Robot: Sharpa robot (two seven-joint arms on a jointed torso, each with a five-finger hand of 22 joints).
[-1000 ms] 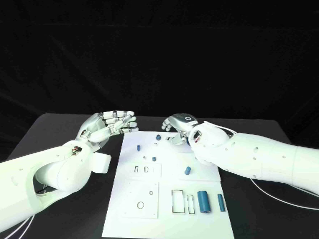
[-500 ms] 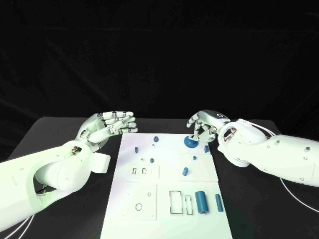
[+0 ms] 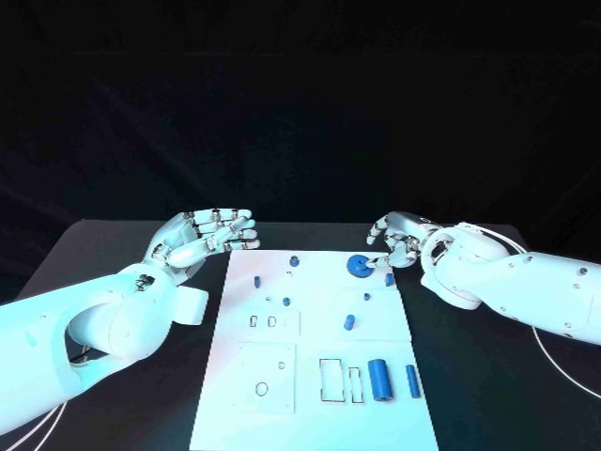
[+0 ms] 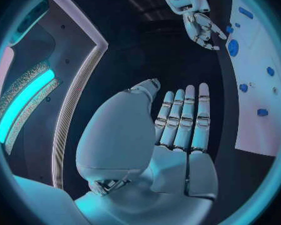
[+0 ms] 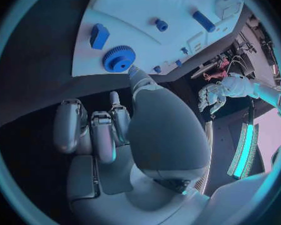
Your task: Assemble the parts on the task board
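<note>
Judging from how the pieces lie, the assembly is taken to be only partly done. A blue gear [image 3: 359, 266] is seen on the far end of the white board [image 3: 382, 413], with the right hand [image 3: 395, 243] just beside it; in the right wrist view a fingertip reaches to the gear's toothed edge, though whether it touches, or whether the gear is fully seated, cannot be told. Nothing is gripped by that hand: the other fingers are curled in loosely.

The left hand [image 3: 206, 237] is held above the tabletop [image 3: 111, 246] just off the board's far left corner, and the left wrist view shows it released, fingers straight and together, with nothing in it.

Several small blue pegs [image 3: 285, 302] are scattered upright or lying across the middle of the board. Near its near end a thick cylinder [image 3: 377, 378] and a thin rod [image 3: 411, 381] lie loose beside outlined slots [image 3: 333, 379] that appear unfilled, and an oval hole [image 3: 263, 387] is also open. These pieces are judged to be left to place.
</note>
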